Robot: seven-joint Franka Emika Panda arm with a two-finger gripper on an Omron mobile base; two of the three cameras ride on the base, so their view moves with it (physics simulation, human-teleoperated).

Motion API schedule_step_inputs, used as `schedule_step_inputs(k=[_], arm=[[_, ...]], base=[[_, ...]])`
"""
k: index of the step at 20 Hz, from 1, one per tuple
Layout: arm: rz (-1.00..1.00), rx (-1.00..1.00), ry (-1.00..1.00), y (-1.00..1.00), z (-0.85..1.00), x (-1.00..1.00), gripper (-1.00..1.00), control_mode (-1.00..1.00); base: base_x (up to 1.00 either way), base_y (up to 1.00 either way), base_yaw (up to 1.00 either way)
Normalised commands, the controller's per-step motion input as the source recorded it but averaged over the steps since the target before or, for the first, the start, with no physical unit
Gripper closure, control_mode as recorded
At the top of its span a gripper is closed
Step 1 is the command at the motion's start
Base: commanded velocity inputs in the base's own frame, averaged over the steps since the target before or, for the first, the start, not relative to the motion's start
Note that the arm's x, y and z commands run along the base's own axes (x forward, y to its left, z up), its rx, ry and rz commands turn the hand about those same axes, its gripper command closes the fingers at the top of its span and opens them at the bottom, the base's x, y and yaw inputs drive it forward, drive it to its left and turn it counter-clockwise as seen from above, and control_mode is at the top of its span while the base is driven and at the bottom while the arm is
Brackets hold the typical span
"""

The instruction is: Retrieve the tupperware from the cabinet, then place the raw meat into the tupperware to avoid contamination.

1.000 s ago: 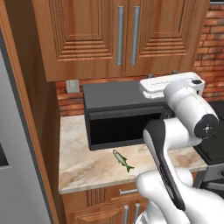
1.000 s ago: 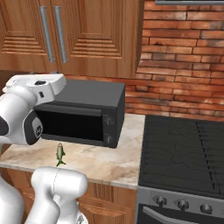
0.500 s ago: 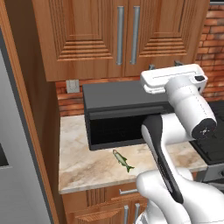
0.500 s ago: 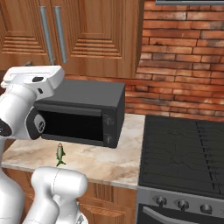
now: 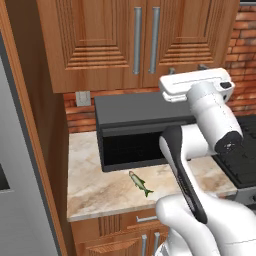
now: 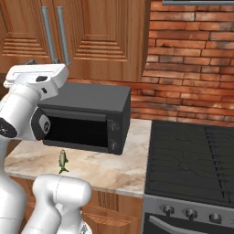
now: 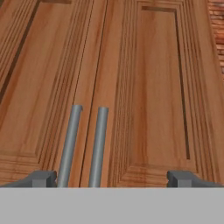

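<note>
- gripper (image 7: pixel 112 179) open wide — nothing held
- cabinet (image 7: pixel 144 87) doors shut, straight ahead; right handle (image 7: pixel 99 144) between the fingertips, left of centre — long axis vertical

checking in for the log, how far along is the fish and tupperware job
Nothing is finished yet: both cabinet doors are shut and the fish lies on the counter in front of the microwave. In hand: the open claw faces the door handles. Left: open the cabinet, fetch the tupperware, put the fish in.
</note>
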Motion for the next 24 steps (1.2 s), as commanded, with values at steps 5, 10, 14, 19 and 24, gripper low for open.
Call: schedule_step_inputs(k=[5, 10, 14, 19, 24], arm=[[0.00, 0.00, 0.01, 0.00, 0.00, 0.23, -1.00, -1.00], [0.00, 0.00, 0.00, 0.00, 0.00, 0.21, -1.00, -1.00], [0.00, 0.00, 0.00, 0.00, 0.00, 0.18, -1.00, -1.00], [0.00, 0.00, 0.00, 0.00, 0.00, 0.22, -1.00, -1.00], [0.00, 0.00, 0.00, 0.00, 0.00, 0.17, -1.00, -1.00]], base=[[0.00, 0.00, 0.00], [0.00, 0.00, 0.00], [0.00, 0.00, 0.00], [0.00, 0.00, 0.00], [0.00, 0.00, 0.00]])
